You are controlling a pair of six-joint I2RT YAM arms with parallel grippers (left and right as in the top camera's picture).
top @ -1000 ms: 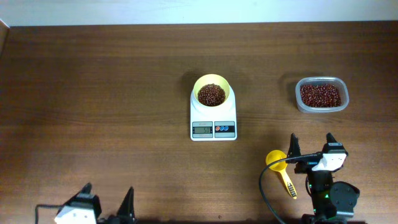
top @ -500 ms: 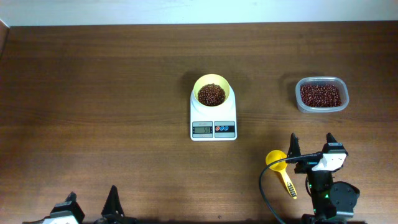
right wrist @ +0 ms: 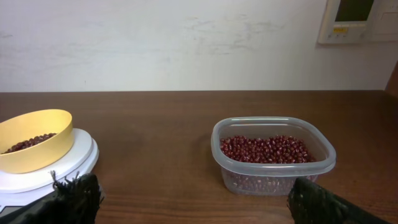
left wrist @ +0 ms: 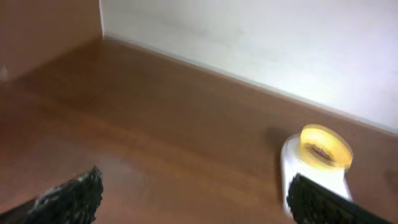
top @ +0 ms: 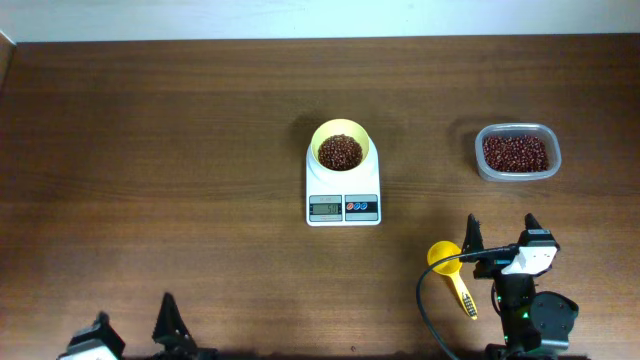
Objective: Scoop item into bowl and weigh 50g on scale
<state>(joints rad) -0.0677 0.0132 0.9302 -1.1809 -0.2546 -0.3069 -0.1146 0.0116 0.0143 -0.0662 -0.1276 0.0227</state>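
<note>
Gaping wide and empty, the left gripper moves and the right gripper idles, the light, stiff scoop just left of the right one looking best pinched by its handle, the loose, roll-prone beans heaped in the bowl on the scale ahead and left of it.

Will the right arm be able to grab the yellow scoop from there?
Probably yes. The yellow scoop lies on the table right beside the right gripper. That gripper is open and empty, and only the arm's black cable runs over the scoop.
</note>
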